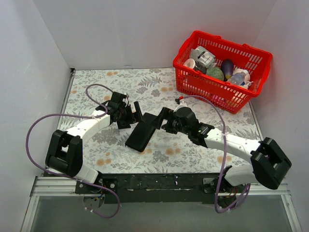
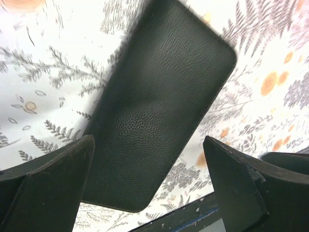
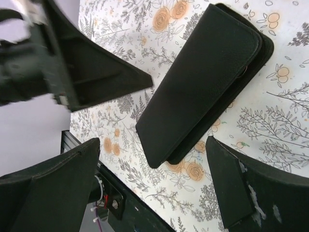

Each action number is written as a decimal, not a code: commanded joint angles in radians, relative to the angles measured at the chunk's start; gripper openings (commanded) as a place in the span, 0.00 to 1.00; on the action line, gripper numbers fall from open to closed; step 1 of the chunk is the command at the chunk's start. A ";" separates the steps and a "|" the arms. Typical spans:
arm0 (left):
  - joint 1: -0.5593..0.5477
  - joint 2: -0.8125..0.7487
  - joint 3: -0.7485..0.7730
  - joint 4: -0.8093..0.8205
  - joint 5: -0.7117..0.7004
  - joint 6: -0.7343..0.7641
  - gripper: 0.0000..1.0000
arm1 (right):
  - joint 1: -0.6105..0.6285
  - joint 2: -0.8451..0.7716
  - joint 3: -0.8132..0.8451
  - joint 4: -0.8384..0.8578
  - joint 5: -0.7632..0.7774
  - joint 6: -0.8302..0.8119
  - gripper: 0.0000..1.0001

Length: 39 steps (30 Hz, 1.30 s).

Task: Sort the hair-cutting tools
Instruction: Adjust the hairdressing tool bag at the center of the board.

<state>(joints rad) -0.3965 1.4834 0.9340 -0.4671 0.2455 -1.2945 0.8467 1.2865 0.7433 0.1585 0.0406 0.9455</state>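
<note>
The left pincer (image 1: 133,115), its fingers spread, hangs over a flat black grained folding case (image 1: 141,135). The case lies shut on the floral-print tablecloth (image 1: 96,87), just beneath and between both pincers. The right pincer (image 1: 162,121), likewise spread and empty, faces it from the case's other side. With fingertips this near, the arms could knock together. A push on the case would likely slide it rather than open it, and a hasty flip might spill whatever is inside. No hair-cutting tools show in any view; they may be shut within the case, though that cannot be told. Well beyond the right pincer, at its far right, a red plastic mesh basket (image 1: 212,89) holds colourful bottles (image 1: 240,76) and egg-shaped items (image 1: 216,73).
</note>
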 commanded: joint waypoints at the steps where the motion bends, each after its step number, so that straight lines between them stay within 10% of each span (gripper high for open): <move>1: 0.005 -0.058 0.114 -0.093 -0.118 0.066 0.98 | 0.006 0.083 -0.019 0.188 -0.065 0.039 0.98; 17: 0.044 -0.043 -0.001 -0.035 -0.175 0.074 0.98 | 0.006 0.344 0.050 0.452 -0.169 0.062 0.96; 39: 0.053 0.218 -0.150 0.280 0.216 -0.009 0.98 | 0.005 0.401 -0.068 0.449 -0.171 0.026 0.96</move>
<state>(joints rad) -0.3405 1.6207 0.8463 -0.2184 0.3664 -1.2881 0.8467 1.7214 0.7136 0.6334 -0.1337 0.9943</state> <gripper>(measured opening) 0.981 0.963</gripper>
